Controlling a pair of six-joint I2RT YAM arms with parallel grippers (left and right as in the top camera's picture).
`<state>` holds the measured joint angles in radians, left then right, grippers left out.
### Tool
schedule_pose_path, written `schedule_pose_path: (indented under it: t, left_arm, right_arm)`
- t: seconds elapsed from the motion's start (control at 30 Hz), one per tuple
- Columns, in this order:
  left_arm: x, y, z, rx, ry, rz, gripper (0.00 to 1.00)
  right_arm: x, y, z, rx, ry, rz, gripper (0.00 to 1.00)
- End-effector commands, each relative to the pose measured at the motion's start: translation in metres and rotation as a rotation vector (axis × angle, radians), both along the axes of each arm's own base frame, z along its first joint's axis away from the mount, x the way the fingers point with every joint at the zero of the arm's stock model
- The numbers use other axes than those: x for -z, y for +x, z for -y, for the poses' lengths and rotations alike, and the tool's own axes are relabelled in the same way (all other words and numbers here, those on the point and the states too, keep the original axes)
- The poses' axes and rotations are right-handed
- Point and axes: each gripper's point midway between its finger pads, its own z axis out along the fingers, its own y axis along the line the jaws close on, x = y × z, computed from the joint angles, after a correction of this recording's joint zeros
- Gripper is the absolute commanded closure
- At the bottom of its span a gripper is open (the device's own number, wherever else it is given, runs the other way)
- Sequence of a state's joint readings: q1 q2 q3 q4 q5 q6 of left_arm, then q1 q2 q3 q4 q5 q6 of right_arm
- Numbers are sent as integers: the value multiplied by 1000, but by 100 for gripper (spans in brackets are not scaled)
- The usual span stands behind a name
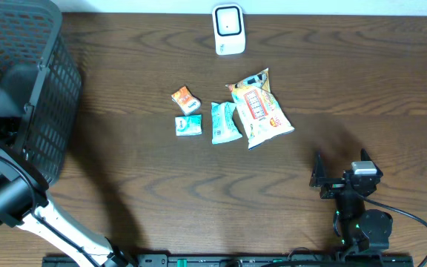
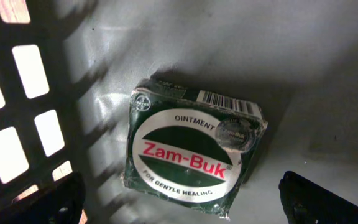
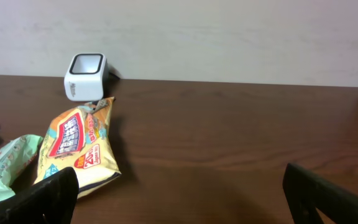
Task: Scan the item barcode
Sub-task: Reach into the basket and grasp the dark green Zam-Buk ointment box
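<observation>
Zam-Buk box (image 2: pixel 194 152) lies just fwd of open left pincer (image 2: pixel 184 202).

left arm (image 1: pixel 10 199): black joints, white link | right arm (image 1: pixel 365 222): black, grey block, green light, cable

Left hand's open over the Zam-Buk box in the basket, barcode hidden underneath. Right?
Not quite. The barcode is not hidden: the left wrist view shows it on the side of the box facing the camera. The left hand is open over the box in the basket.
</observation>
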<state>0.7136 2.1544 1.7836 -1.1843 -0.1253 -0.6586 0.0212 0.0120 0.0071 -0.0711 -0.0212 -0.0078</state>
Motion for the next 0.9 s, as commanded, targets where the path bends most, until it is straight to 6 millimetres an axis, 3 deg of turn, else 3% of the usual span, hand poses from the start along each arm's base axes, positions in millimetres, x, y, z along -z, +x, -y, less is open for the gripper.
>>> schedule_pose_path:
  t: [0.0, 0.37, 0.6, 0.77, 0.87]
  left_arm:
    - [11, -5, 2, -21, -17, -18, 2]
    - [43, -12, 10, -8, -37, -17, 3]
    - [55, 13, 22, 104, -128, 118, 1]
    - [55, 14, 21, 105, -124, 121, 15]
    - [55, 14, 21, 106, -124, 120, 33]
  right_arm:
    - [0, 0, 2, 11, 10, 0, 1]
    - [0, 0, 2, 11, 10, 0, 1]
    - [0, 0, 2, 11, 10, 0, 1]
    - [0, 0, 2, 11, 10, 0, 1]
    - [0, 0, 2, 11, 10, 0, 1]
